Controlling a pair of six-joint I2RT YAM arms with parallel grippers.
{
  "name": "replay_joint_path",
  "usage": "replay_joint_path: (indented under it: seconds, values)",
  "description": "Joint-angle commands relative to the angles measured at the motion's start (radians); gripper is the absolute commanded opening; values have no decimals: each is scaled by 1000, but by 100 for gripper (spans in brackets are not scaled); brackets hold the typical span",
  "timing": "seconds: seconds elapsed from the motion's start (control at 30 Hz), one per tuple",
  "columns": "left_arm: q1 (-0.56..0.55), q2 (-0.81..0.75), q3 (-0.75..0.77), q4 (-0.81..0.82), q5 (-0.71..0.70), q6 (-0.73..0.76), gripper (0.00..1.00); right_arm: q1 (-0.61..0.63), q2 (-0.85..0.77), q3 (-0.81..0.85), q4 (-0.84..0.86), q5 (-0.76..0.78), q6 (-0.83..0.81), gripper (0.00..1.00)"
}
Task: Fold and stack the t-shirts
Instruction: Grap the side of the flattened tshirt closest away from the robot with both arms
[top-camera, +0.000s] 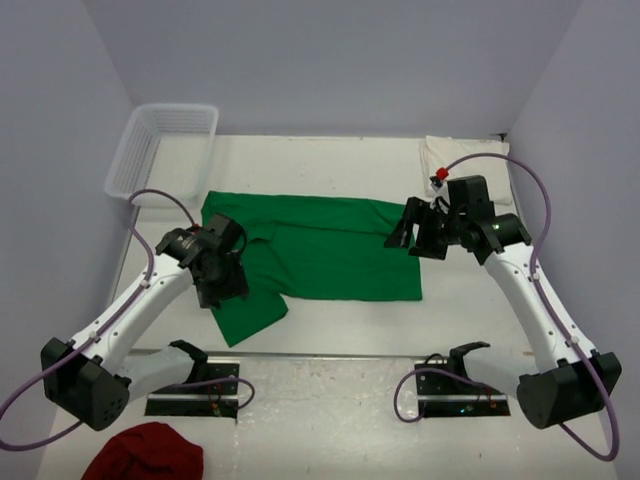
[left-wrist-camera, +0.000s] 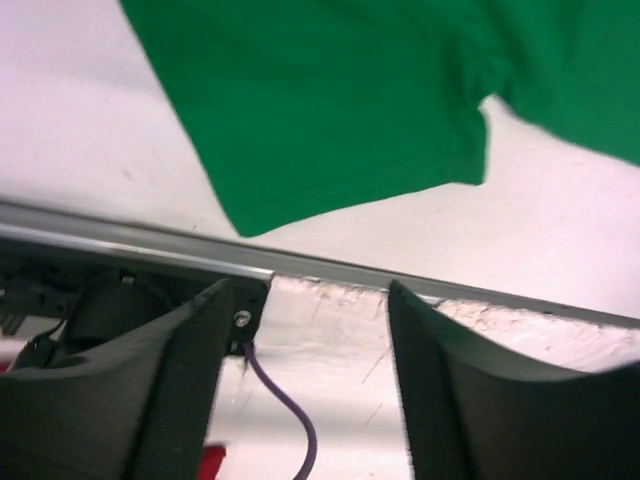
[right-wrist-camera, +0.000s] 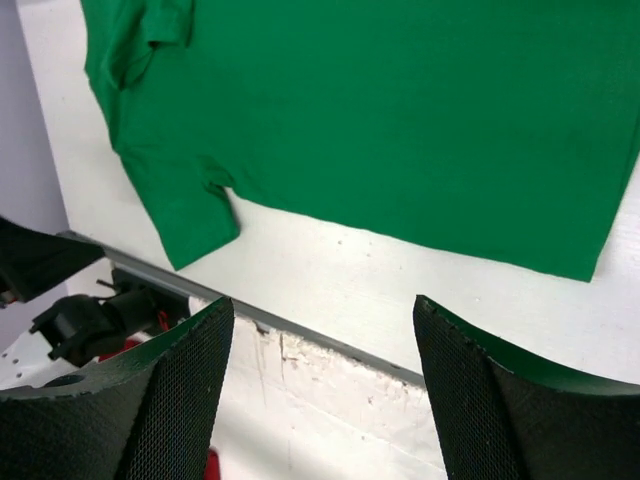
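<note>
The bright green t-shirt (top-camera: 330, 250) lies spread flat across the middle of the table, one sleeve (top-camera: 250, 315) pointing toward the near edge. The cream-white t-shirt (top-camera: 455, 160) lies folded flat at the back right. My left gripper (top-camera: 224, 288) hovers over the green shirt's near-left sleeve (left-wrist-camera: 340, 110), open with nothing between its fingers (left-wrist-camera: 190, 380). My right gripper (top-camera: 412, 236) hangs above the shirt's right edge, also open and empty. In the right wrist view the green shirt (right-wrist-camera: 380, 120) fills the upper part, and the right gripper (right-wrist-camera: 320, 390) shows only bare table in its gap.
A clear plastic basket (top-camera: 165, 140) stands at the back left. A metal rail (top-camera: 330, 355) runs along the near edge of the table. A dark red cloth (top-camera: 145, 455) lies at the bottom left near the left arm's base. Purple cables (left-wrist-camera: 290, 410) trail from both arms.
</note>
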Motion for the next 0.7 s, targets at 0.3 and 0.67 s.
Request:
replay_joint_path:
  seconds: [0.3, 0.67]
  values:
    - [-66, 126, -172, -34, -121, -131, 50, -1, -55, -8, 8, -104, -45, 74]
    - [-64, 273, -267, 168, -131, -85, 47, 1, -101, -57, 10, -70, -49, 75]
